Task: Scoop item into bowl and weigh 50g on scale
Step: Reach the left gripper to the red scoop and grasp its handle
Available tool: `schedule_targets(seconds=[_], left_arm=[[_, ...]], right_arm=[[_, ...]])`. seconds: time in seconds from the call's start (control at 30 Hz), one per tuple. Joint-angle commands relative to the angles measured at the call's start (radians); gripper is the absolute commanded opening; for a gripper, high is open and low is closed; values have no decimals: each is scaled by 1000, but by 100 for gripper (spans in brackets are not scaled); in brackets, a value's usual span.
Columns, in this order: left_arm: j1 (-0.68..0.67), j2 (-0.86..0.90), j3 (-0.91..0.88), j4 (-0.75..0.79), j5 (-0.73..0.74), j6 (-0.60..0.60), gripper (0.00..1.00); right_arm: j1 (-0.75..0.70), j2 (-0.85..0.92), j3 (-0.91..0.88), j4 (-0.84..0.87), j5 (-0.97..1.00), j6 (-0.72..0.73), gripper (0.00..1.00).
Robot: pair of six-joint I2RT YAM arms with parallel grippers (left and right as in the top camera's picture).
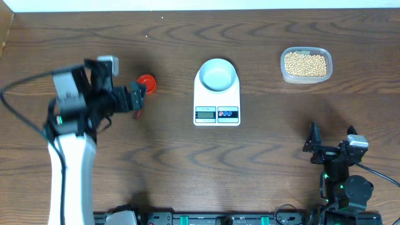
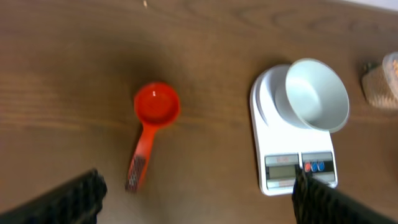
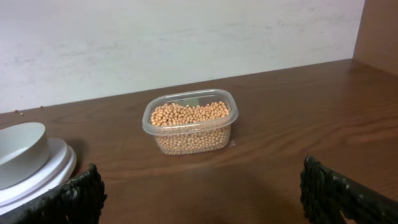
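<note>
Red scoop (image 2: 155,106) left of scale (image 2: 264,134), well apart; tub (image 1: 305,65) right, well apart.

No legible text, even on scale (image 1: 216,101)

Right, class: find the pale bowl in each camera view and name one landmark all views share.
Overhead: the bowl sits at upper centre.
Left wrist: right side, upper half.
Right wrist: lower left, at the edge.
Shared landmark: the white scale under it.

Dark brown wood-grain table (image 1: 162,181) — pale scuffed wall (image 3: 186,43) behind, soft even light.
</note>
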Motion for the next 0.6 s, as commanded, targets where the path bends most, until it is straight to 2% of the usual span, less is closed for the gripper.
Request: schedule_targets(seconds=[0.0, 0.33, 0.57], left_arm=[[-2, 129, 120, -74, 31, 46, 98], [-2, 286, 134, -108, 30, 31, 98], [1, 292, 134, -4, 21, 31, 98]], right_arm=[[3, -4, -1, -4, 4, -6, 99], [3, -4, -1, -4, 4, -6, 99], [3, -4, -1, -4, 4, -6, 99]])
